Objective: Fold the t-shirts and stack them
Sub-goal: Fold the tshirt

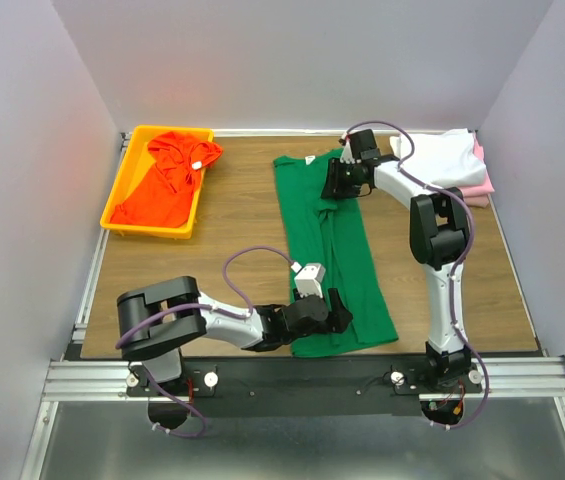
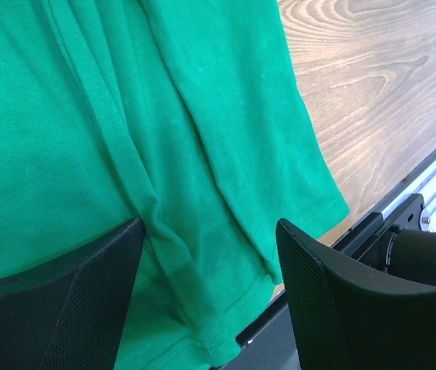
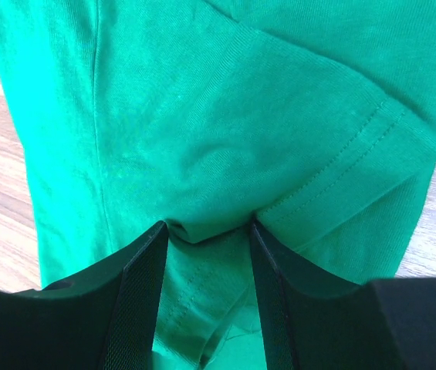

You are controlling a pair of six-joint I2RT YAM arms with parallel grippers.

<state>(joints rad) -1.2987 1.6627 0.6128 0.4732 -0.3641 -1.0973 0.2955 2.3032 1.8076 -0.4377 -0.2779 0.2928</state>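
Note:
The dark green t-shirt [image 1: 332, 240] lies lengthwise on the table with its sides folded in, neck at the far end. My left gripper [image 1: 337, 312] is open at the near hem, and in the left wrist view [image 2: 208, 231] its jaws straddle a lengthwise fold of the green cloth [image 2: 202, 116]. My right gripper [image 1: 334, 180] is at the far end by a folded sleeve. In the right wrist view [image 3: 208, 231] it is open, with a bunched fold of green cloth [image 3: 202, 116] between its fingertips. The orange-red t-shirt [image 1: 167, 175] lies crumpled in the tray. The white t-shirt [image 1: 442, 160] lies folded on the pink one [image 1: 480, 187] at the far right.
The yellow plastic tray [image 1: 122, 215] stands at the far left of the wooden table [image 1: 232, 220]. The metal rail [image 1: 302, 375] with the arm bases runs along the near edge, just below the shirt's hem. White walls close in the sides and back.

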